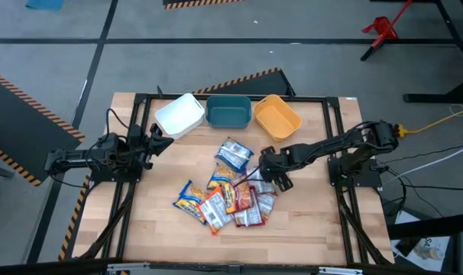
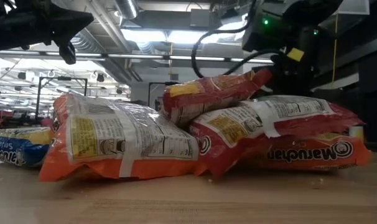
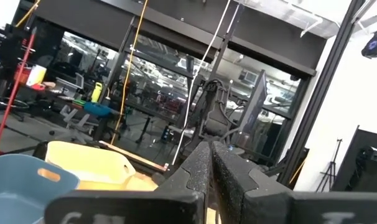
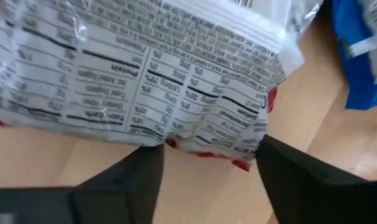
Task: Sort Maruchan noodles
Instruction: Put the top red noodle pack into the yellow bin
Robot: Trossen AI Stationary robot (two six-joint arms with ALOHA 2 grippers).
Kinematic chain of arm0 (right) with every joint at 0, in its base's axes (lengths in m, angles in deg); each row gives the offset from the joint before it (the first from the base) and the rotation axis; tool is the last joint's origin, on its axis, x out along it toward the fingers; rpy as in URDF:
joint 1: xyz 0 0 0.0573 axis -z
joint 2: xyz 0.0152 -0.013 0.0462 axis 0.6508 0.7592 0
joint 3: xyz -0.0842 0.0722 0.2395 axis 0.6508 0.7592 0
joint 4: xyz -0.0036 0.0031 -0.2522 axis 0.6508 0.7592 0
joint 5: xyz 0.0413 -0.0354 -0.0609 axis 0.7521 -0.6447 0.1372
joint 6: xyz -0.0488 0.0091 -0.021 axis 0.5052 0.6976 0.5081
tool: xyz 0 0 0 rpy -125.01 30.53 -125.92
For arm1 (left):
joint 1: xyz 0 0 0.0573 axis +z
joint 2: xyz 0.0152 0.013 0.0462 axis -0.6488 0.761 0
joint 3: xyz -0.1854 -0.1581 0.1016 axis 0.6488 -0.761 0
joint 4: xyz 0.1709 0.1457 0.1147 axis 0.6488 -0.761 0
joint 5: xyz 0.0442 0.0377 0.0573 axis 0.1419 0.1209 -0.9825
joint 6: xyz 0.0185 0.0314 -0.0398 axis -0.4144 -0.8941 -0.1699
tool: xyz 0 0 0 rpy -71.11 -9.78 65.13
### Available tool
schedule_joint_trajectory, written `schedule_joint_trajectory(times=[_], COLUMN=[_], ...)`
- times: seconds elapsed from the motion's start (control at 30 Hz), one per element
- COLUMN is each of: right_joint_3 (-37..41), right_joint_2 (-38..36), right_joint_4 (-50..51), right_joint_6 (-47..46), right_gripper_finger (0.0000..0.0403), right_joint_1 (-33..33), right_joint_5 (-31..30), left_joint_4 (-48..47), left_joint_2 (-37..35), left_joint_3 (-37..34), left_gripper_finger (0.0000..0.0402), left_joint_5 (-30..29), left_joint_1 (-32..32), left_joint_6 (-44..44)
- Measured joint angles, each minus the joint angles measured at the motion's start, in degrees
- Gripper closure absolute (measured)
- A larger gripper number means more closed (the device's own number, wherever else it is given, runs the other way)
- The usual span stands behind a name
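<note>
Wooden table (image 1: 155, 229) holds about ten crinkly noodle packets (image 1: 225, 192) heaped mid-table — blue, orange, red — right gripper (image 1: 271, 173) spread over a red one, left gripper (image 1: 157, 142) pressed together aside.

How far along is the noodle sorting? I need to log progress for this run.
Nothing looks sorted yet: the white bin, teal bin and orange bin hold no packets. The right gripper, open, is at a red packet. The noodle pile remains; the left gripper waits, shut.
</note>
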Motion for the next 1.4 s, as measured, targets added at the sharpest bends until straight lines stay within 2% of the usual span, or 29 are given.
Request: schedule_joint_trajectory(times=[0.23, 0.4, 0.47, 0.67, 0.97, 1.2, 1.4], right_joint_3=[-0.2, -0.3, -0.3, -0.7, -5.7, -10.8, -16.3], right_joint_2=[4.1, 5.6, 5.1, 2.6, -1.9, -3.1, -3.1], right_joint_4=[-2.2, -3.3, -3.7, -1.9, 6.1, 14.7, 21.4], right_joint_6=[1.8, 1.5, 0.3, -7.7, -22.5, -29.8, -31.6], right_gripper_finger=[0.0292, 0.0373, 0.0394, 0.0401, 0.0403, 0.0403, 0.0403], right_joint_1=[0.0, -0.1, -0.1, 0.0, 0.0, 1.7, 4.1], right_joint_5=[2.0, 0.9, 0.1, -2.6, -12.6, -14.5, -16.0], left_joint_4=[-2.6, -2.6, -2.5, -2.5, -2.5, -2.5, -2.5], left_joint_2=[0.0, 0.0, 0.0, 0.0, 0.0, 0.0, 0.0], left_joint_3=[0.0, 0.0, 0.0, 0.0, 0.0, 0.0, 0.0], left_gripper_finger=[0.0390, 0.0390, 0.0390, 0.0390, 0.0390, 0.0390, 0.0390], left_joint_5=[0.0, -0.5, -1.4, -1.5, -1.5, -1.8, -2.0], left_joint_1=[0.0, 0.0, 0.0, 0.0, 0.0, 0.0, 0.0], left_joint_6=[0.0, 0.0, 0.0, 0.3, 0.4, 0.4, 0.4])
